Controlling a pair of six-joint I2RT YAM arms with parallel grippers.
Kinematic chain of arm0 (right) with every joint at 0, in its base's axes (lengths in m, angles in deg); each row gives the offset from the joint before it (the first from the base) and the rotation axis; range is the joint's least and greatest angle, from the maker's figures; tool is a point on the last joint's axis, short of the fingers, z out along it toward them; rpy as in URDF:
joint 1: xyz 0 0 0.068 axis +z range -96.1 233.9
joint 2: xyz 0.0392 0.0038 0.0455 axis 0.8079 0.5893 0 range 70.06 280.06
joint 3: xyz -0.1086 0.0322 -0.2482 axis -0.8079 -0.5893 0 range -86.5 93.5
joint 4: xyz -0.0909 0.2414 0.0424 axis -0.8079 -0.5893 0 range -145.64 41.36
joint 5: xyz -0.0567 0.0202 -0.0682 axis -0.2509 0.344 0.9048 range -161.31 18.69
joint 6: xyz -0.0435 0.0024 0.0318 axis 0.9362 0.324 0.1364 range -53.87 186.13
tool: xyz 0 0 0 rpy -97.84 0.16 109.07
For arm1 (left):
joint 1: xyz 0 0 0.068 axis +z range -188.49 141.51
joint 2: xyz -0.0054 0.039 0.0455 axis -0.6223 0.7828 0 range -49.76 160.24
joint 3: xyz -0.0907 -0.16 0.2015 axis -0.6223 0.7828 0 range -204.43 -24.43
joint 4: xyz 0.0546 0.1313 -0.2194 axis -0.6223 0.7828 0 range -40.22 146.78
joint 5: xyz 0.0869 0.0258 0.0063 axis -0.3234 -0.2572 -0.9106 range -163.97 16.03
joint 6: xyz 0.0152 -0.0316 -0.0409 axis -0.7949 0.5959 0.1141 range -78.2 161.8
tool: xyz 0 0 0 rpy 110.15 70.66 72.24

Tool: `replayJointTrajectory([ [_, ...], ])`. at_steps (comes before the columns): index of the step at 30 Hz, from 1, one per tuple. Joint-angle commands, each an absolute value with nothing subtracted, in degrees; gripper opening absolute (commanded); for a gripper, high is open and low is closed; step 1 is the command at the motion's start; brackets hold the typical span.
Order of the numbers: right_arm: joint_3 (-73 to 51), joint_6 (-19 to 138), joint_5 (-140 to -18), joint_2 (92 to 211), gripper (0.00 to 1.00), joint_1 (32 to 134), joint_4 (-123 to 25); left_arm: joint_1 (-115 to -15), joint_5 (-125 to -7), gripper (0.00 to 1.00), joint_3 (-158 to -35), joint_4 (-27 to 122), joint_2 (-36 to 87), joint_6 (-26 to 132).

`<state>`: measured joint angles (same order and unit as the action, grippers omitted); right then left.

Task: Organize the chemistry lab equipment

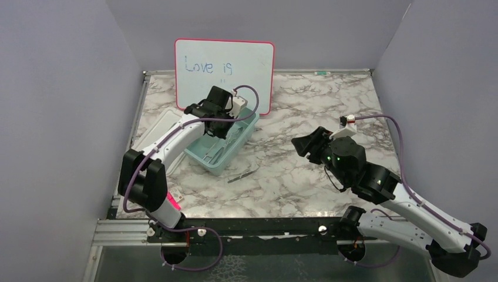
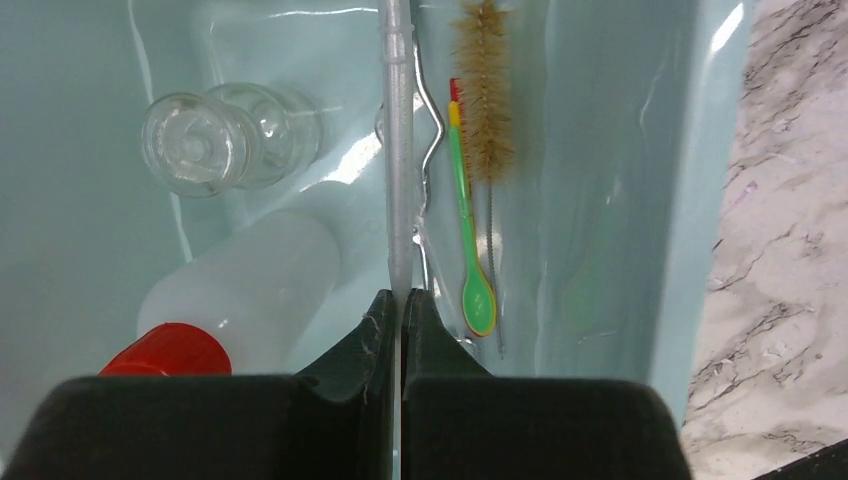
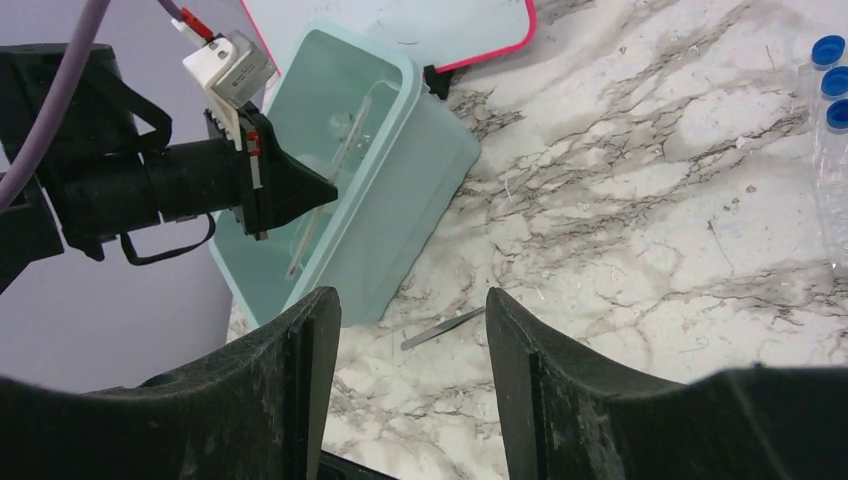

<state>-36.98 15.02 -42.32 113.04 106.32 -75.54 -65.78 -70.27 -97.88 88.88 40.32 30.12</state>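
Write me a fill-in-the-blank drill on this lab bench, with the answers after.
The squeeze bottle in the bin has a ____ cap.
Beside the brush lies a ____ spoon.
The left gripper is shut on a thin clear rod; the right gripper is ____.
The tubes have ____ caps.
Answers: red, green, open, blue.

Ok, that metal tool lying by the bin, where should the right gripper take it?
Likely mid-length on the metal tool, from straight above with the open right gripper, closing across its thin width: it lies flat on the table, apart from the bin.
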Motion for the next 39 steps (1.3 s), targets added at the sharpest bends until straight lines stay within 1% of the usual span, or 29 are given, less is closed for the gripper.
replayJointTrajectory([
  [1, -37.5, 13.9, -43.3, 113.0, 0.59, 106.4, -76.6, -64.0, -65.6, 0.0, -98.8, 90.2, 41.5, 28.8],
  [4, -37.6, 13.6, -43.3, 112.8, 0.59, 106.4, -76.7, -64.0, -63.4, 0.02, -99.9, 91.3, 43.5, 28.9],
  [8, -37.6, 13.2, -43.6, 112.8, 0.59, 106.4, -76.6, -64.0, -64.2, 0.02, -103.6, 94.3, 47.5, 29.4],
  [12, -37.9, 12.6, -43.7, 112.3, 0.58, 106.4, -77.0, -64.0, -64.3, 0.03, -104.9, 95.3, 48.8, 29.9],
  [16, -38.3, 12.3, -43.5, 111.9, 0.58, 106.3, -77.0, -64.0, -62.4, 0.1, -105.2, 95.3, 46.9, 30.5],
  [18, -38.1, 12.3, -43.5, 112.0, 0.58, 106.4, -77.0, -64.0, -60.7, 0.16, -105.6, 95.3, 45.3, 31.1],
  [22, -38.1, 12.3, -43.5, 112.1, 0.58, 106.3, -77.2, -64.0, -58.7, 0.21, -107.4, 95.3, 41.5, 31.7],
  [29, -38.7, 11.4, -43.1, 112.0, 0.58, 106.4, -77.2, -65.5, -55.0, 0.36, -109.0, 95.3, 34.2, 31.3],
  [34, -39.1, 10.7, -42.7, 112.2, 0.58, 106.3, -77.4, -69.6, -52.3, 0.41, -107.0, 94.5, 29.8, 28.6],
  [36, -39.1, 8.5, -41.2, 111.9, 0.57, 106.4, -78.9, -72.8, -54.2, 0.44, -104.4, 93.4, 28.5, 27.1],
  [39, -40.2, 0.6, -35.8, 110.9, 0.56, 106.4, -84.9, -77.6, -59.6, 0.48, -101.5, 93.3, 28.7, 25.1],
])
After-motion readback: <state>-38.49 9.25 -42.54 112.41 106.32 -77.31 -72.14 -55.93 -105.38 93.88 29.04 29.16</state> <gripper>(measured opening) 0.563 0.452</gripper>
